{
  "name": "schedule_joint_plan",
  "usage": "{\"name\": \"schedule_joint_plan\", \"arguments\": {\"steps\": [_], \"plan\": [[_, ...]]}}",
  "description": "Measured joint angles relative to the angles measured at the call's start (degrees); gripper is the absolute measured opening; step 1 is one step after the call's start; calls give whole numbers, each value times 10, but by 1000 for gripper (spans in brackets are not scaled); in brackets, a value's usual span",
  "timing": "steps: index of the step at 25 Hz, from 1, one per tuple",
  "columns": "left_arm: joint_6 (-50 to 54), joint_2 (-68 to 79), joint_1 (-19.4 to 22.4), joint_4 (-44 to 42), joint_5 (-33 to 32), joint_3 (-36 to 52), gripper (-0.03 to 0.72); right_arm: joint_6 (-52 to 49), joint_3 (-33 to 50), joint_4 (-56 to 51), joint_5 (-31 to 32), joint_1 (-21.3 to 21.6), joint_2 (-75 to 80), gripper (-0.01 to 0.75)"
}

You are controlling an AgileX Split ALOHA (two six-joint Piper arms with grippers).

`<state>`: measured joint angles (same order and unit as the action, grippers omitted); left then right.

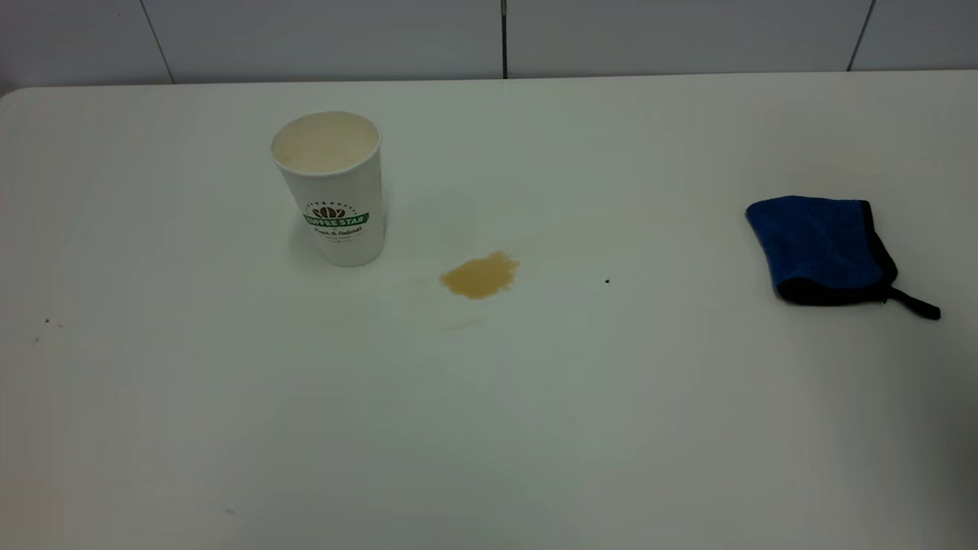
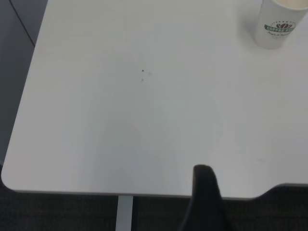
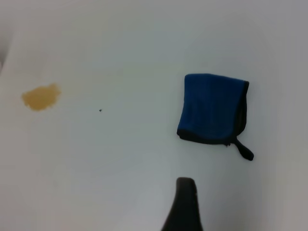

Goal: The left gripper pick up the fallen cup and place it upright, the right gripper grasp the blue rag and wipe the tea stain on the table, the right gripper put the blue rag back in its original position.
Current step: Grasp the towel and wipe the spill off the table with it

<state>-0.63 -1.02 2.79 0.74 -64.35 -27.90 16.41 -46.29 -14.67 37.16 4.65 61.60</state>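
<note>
The white cup (image 1: 330,187) with the green logo band stands upright on the table (image 1: 489,428), left of centre; it also shows at a corner of the left wrist view as the cup (image 2: 281,21). A tan tea stain (image 1: 480,275) lies just right of it, apart from the cup. The folded blue rag (image 1: 821,248) rests at the far right, untouched. Neither arm appears in the exterior view. Only a dark part of my left gripper (image 2: 204,197) shows, over the table's near edge, far from the cup. My right gripper (image 3: 185,202) hovers short of the blue rag (image 3: 212,108), with the tea stain (image 3: 41,96) far off.
A tiny black speck (image 1: 607,281) sits between stain and rag. Two faint specks (image 1: 46,322) mark the left side. The table's rounded corner and edge (image 2: 14,183) are far below the left gripper. A tiled wall (image 1: 504,38) runs behind the table.
</note>
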Motion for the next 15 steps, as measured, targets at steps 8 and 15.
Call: {"name": "schedule_joint_plan", "arguments": {"steps": [8,15], "plan": [[0,0,0,0,0,0,566,33,-47,-5,-59,0,211,725],[0,0,0,0,0,0,566,43,-139,-5,-75,0,387,716]]}}
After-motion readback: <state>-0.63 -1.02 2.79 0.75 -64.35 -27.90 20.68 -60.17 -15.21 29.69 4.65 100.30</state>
